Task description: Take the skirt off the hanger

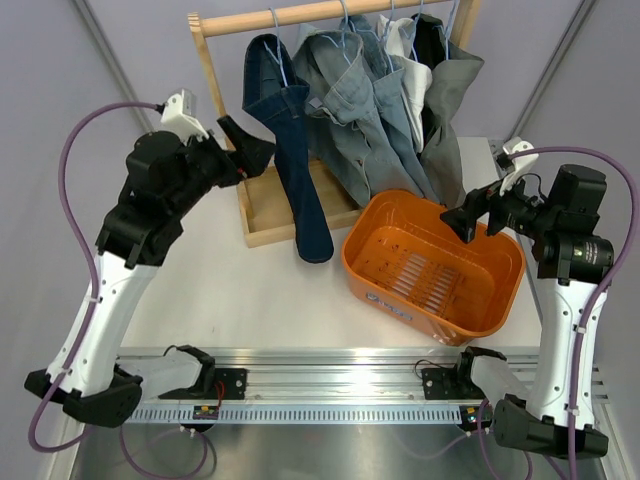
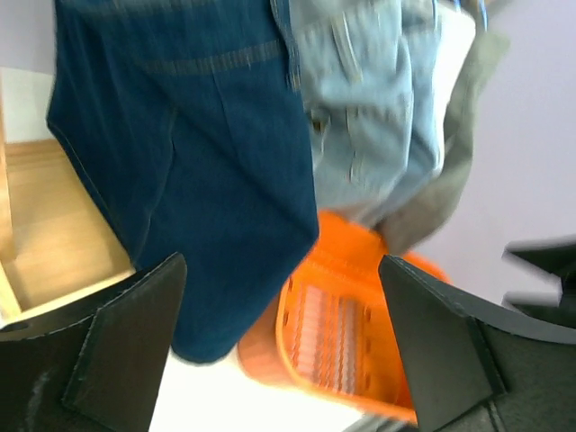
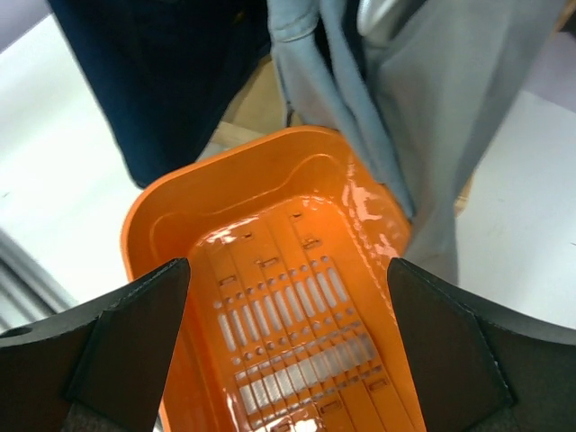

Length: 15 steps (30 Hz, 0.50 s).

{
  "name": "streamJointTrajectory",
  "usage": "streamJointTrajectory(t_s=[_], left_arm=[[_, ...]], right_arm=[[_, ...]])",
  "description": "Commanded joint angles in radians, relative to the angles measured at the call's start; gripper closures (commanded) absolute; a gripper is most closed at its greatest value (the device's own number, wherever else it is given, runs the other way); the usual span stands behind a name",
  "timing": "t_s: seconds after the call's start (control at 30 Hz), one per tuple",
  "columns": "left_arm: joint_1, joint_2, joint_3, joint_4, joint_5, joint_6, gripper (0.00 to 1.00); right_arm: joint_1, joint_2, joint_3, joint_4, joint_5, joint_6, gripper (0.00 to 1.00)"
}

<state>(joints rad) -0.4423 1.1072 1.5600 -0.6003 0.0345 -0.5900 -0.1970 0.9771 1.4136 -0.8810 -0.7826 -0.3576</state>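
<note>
The dark navy skirt (image 1: 298,140) hangs long from a pale-blue wire hanger (image 1: 282,62) at the left end of the rack's rail, its hem close to the table. My left gripper (image 1: 252,150) is open, just left of the skirt at mid height and apart from it. In the left wrist view the skirt (image 2: 189,153) fills the upper left beyond the open gripper (image 2: 281,265), with nothing between the fingers. My right gripper (image 1: 478,215) is open over the right rim of the orange basket (image 1: 400,310). The right wrist view looks past that empty gripper (image 3: 288,270) down into the basket (image 3: 225,157).
The wooden rack (image 1: 215,70) stands at the back on a wooden base (image 1: 262,215). Lighter denim jackets (image 1: 360,110) and a grey garment (image 1: 452,100) hang to the right of the skirt, above the basket's far rim. A metal rail (image 1: 320,385) runs along the near edge.
</note>
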Motion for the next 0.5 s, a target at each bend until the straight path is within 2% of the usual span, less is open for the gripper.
streamJointTrajectory(t_s=[0.0, 0.13, 0.23, 0.47], left_arm=[[-0.003, 0.087, 0.162, 0.072, -0.116, -0.048, 0.11], [-0.007, 0.234, 0.312, 0.102, -0.160, -0.033, 0.17], [-0.012, 0.327, 0.379, 0.152, -0.202, -0.010, 0.17], [-0.044, 0.466, 0.451, 0.310, -0.341, 0.107, 0.20]], right_arm=[[0.002, 0.021, 0.021, -0.056, -0.113, -0.060, 0.01], [0.002, 0.034, 0.002, -0.021, -0.164, -0.040, 0.00], [0.002, 0.034, -0.016, 0.025, -0.179, -0.009, 0.01], [0.002, 0.025, -0.056, 0.106, -0.204, 0.042, 0.01]])
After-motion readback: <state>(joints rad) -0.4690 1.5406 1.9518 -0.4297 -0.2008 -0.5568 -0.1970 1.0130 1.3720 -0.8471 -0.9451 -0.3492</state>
